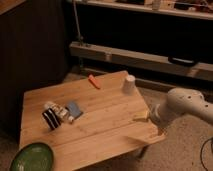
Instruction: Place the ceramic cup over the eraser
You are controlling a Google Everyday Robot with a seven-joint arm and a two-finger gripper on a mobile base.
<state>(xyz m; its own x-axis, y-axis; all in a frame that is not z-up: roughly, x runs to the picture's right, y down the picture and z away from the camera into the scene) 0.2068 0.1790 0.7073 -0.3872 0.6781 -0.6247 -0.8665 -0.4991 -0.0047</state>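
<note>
The ceramic cup is small, white and tapered. It stands upside down near the far right corner of the wooden table. A small orange bar lies near the far edge, left of the cup. A flat blue block lies at the table's middle left. I cannot tell which of the two is the eraser. My gripper is raised at the table's right edge, in front of the cup and apart from it, at the end of my white arm.
A dark striped object and a small white bottle sit beside the blue block. A green bowl sits at the near left corner. A metal rail runs behind the table and a dark wall panel stands to the left.
</note>
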